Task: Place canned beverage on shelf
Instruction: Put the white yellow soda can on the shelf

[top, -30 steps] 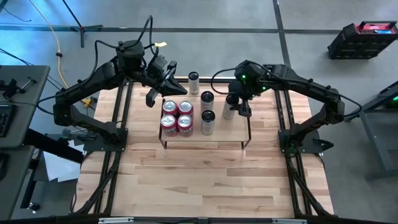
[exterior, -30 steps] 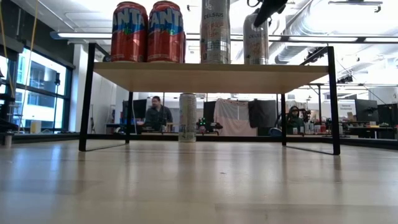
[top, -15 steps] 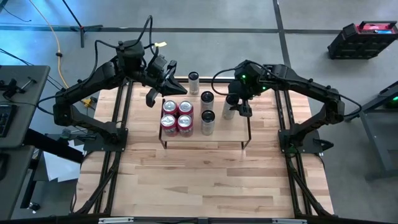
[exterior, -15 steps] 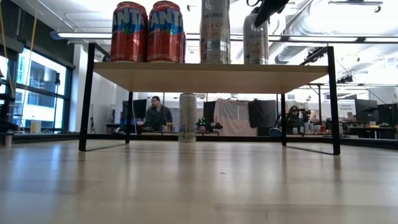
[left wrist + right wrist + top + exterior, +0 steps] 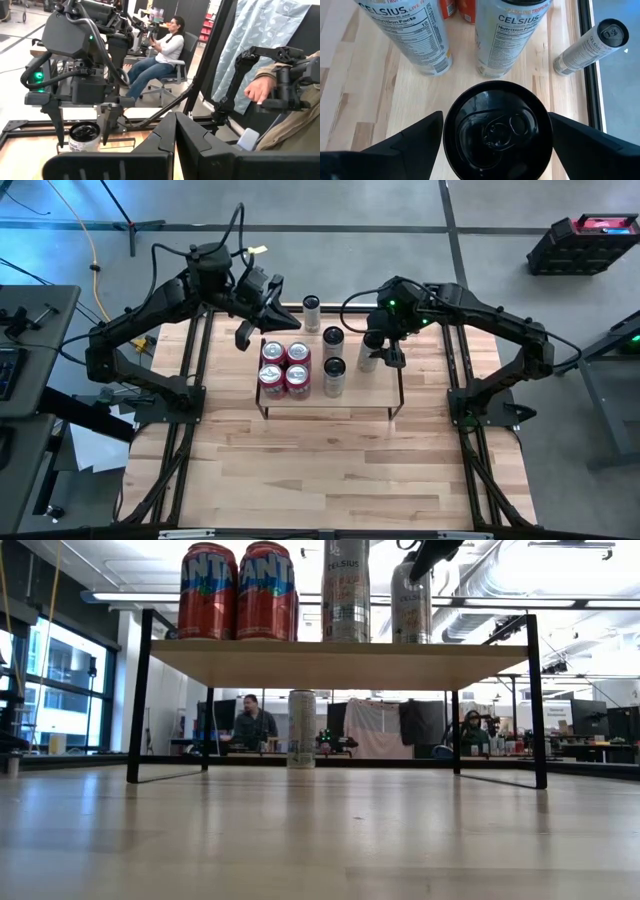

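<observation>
Left half of shelf [image 5: 360, 402] packed: four red cans [image 5: 284, 366], two tall cans [image 5: 334, 357] just beside. Right gripper [image 5: 378, 355] straddling a can [image 5: 497, 129] toward the upper right of the board. Bare board along the lower right edge. One can [image 5: 311, 311] behind the shelf, on the table [image 5: 320, 470]; wide bare wood across the lower frame.

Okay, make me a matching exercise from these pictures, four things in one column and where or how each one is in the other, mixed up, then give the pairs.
Things:
1. red soda cans
2. slim can with black lid
3. lone slim can
4. left gripper

Places or states:
A. on the tabletop behind the shelf
B. shut, hovering off the shelf's left end
C. four clustered at the shelf's left end
D. on the shelf between the open fingers of the right gripper

Pairs: 1-C, 2-D, 3-A, 4-B
</observation>
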You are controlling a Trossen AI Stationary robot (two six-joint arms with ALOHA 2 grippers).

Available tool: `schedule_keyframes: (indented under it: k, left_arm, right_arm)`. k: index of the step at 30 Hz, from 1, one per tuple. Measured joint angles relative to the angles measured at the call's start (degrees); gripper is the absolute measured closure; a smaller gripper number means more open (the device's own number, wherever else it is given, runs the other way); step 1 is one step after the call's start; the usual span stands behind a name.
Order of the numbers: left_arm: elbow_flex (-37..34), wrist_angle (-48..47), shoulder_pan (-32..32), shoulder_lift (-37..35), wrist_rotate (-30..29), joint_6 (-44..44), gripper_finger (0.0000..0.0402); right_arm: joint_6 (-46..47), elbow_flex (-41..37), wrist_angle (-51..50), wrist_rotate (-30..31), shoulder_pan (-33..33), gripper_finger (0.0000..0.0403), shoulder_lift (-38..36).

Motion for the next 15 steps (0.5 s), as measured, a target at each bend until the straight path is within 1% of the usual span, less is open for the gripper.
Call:
schedule_keyframes:
  k: [7,15]
  left_arm:
    - [0.00,0.00,1.19,0.00,0.00,0.02,0.0401]
    - [0.00,-0.02,1.42,0.01,0.02,0.97,0.0401]
  right_arm:
    - [0.61,0.00,-0.04,1.32,0.02,0.0066,-0.02]
    - [0.61,0.00,-0.04,1.36,0.02,0.0066,-0.04]
